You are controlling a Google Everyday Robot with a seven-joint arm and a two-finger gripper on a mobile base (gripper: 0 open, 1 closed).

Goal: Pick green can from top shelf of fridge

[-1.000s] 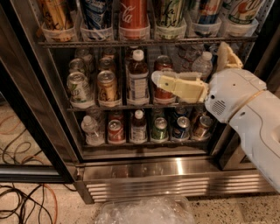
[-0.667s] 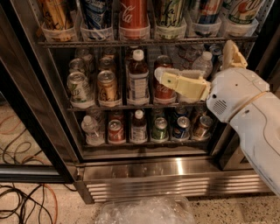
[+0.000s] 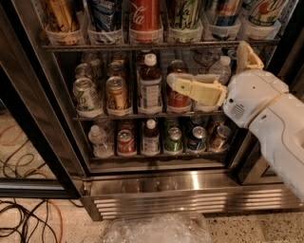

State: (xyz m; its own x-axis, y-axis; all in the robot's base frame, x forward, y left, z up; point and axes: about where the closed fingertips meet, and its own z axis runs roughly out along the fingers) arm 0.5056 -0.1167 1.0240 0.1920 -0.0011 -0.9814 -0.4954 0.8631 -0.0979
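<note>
Camera view: the green can stands upright in a translucent cup holder on the top shelf of the fridge, just right of the red Coca-Cola can. The claw hangs below that shelf at the right, in front of the middle rack. It is released, with its fingers spread wide and nothing between them. One finger points left across a red can; the other rises toward the top shelf.
</note>
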